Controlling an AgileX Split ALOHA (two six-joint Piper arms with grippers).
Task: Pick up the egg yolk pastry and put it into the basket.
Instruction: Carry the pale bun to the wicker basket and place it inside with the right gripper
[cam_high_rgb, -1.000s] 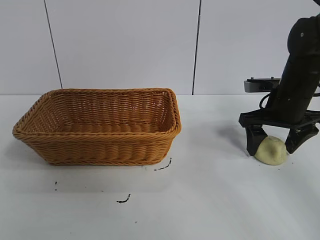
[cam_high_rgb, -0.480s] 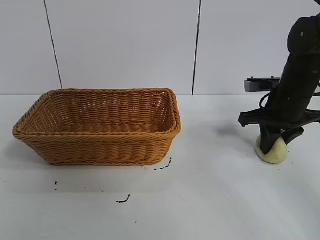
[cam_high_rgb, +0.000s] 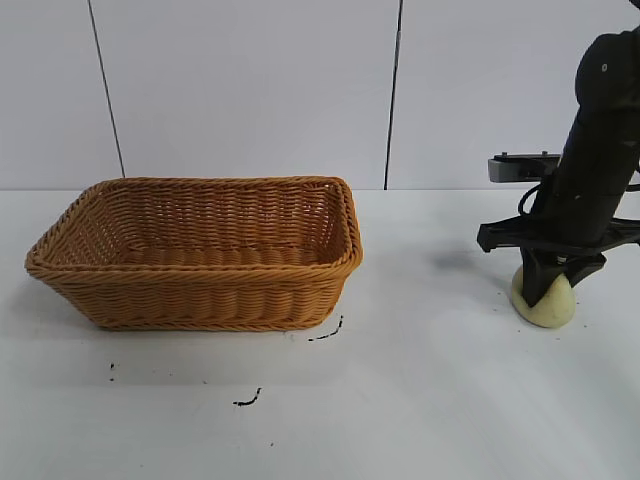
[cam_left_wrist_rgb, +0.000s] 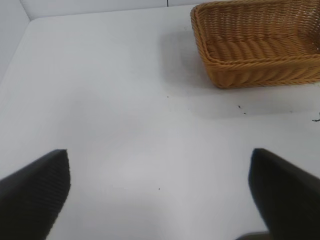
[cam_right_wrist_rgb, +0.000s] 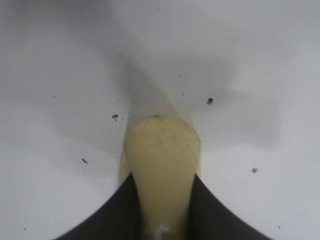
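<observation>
The pale yellow egg yolk pastry (cam_high_rgb: 546, 301) sits on the white table at the right, squeezed narrow between my right gripper's (cam_high_rgb: 548, 285) black fingers. In the right wrist view the pastry (cam_right_wrist_rgb: 162, 160) is pinched between both fingers (cam_right_wrist_rgb: 115, 215) and still rests on the table. The orange-brown wicker basket (cam_high_rgb: 200, 250) stands at the left, apart from the pastry, and holds nothing. It also shows in the left wrist view (cam_left_wrist_rgb: 260, 45). My left gripper (cam_left_wrist_rgb: 160, 195) is open and empty above bare table, out of the exterior view.
The white table (cam_high_rgb: 420, 400) has a few small black marks (cam_high_rgb: 247, 400) in front of the basket. A white panelled wall (cam_high_rgb: 250, 80) closes the back.
My right gripper's fingers, spread on either side of the pastry a second ago, have closed on it and squeezed it. The pastry stays on the table. The basket has not moved.
</observation>
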